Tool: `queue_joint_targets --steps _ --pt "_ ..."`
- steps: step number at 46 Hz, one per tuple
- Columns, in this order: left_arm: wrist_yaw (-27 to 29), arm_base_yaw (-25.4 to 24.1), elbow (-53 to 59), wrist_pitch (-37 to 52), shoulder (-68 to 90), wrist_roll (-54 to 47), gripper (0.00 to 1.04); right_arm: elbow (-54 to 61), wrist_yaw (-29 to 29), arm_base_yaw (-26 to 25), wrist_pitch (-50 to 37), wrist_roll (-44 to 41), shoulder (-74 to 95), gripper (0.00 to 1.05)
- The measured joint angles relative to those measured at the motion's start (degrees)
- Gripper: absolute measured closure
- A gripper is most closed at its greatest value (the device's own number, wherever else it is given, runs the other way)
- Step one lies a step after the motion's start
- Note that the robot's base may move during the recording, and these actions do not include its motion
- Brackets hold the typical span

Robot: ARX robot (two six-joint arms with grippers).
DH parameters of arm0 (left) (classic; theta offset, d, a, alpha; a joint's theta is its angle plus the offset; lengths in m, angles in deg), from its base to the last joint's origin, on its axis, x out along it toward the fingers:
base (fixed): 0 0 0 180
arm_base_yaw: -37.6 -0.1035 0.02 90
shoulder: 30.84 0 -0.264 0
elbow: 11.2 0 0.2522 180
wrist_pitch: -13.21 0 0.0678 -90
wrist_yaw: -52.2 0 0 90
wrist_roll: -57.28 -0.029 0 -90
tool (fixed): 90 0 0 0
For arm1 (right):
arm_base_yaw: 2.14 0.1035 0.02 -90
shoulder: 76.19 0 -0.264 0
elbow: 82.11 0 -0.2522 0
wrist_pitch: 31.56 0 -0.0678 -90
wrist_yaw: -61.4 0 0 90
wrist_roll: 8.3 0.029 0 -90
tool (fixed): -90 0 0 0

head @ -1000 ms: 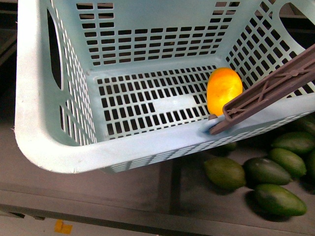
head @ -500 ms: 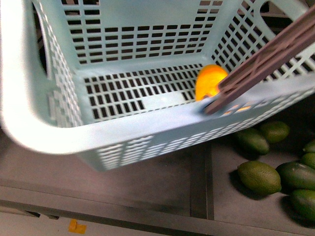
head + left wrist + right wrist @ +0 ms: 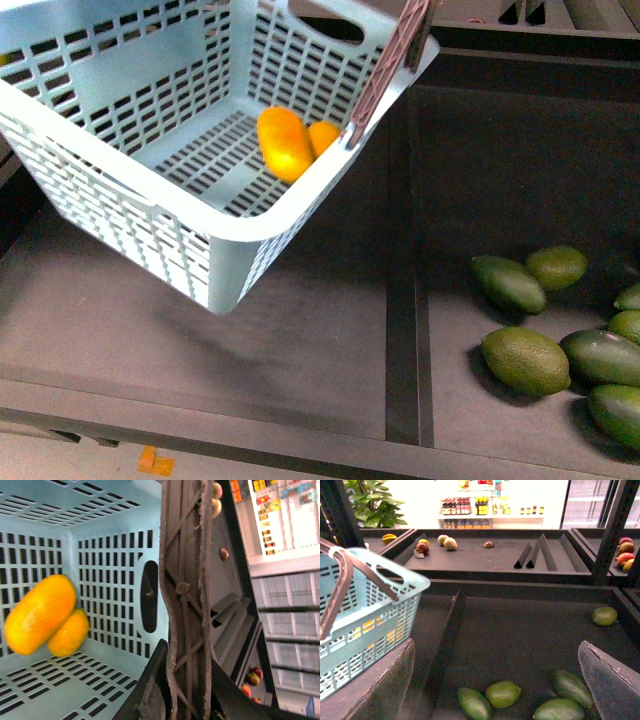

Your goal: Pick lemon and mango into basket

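We find the basket [image 3: 190, 130] raised and tilted above the dark display shelf [image 3: 300, 330], one corner hanging lowest. Its brown ribbed handle [image 3: 385, 65] runs up and out of the front view at the top edge. Inside, the mango [image 3: 282, 143] and the lemon [image 3: 322, 136] lie touching each other on the slotted floor, against the wall nearest the handle pivot. The left wrist view confirms this: the mango [image 3: 40, 614] rests beside the lemon [image 3: 69, 632], both within the basket [image 3: 100, 525].

The left end effector [image 3: 187, 700] is closed on the handle [image 3: 186, 580], the ribbed strap passing between its dark fingers [image 3: 150, 690].

The right end effector [image 3: 497, 680] stands open, its two fingers [image 3: 607, 680] spread wide with nothing between them. It hangs over the shelf compartment beside the basket [image 3: 365, 610], well apart from it.

In that neighbouring compartment we note several dark green oval fruits [image 3: 525, 360] lying loose in a group. Further shelves with assorted fruit [image 3: 445, 542] appear in the background of the right wrist view, too small to identify.
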Motion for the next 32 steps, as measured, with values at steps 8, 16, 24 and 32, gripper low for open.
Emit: queue_joint_targets --steps 8,16,24,32 --pt "-0.15 -3.13 -3.1 1.09 8.61 9.05 0.97 0.0 -0.02 0.0 0.0 0.0 0.0 0.09" --pt "-0.46 -3.67 -4.61 2.05 11.58 13.55 0.97 0.0 -0.02 0.0 0.0 0.0 0.0 0.09" --pt "0.77 -3.28 -3.52 1.88 12.41 16.48 0.97 0.0 -0.02 0.0 0.0 0.0 0.0 0.09" --pt "2.43 -3.04 -3.02 -0.42 12.11 18.62 0.87 0.0 -0.02 0.0 0.0 0.02 0.0 0.09"
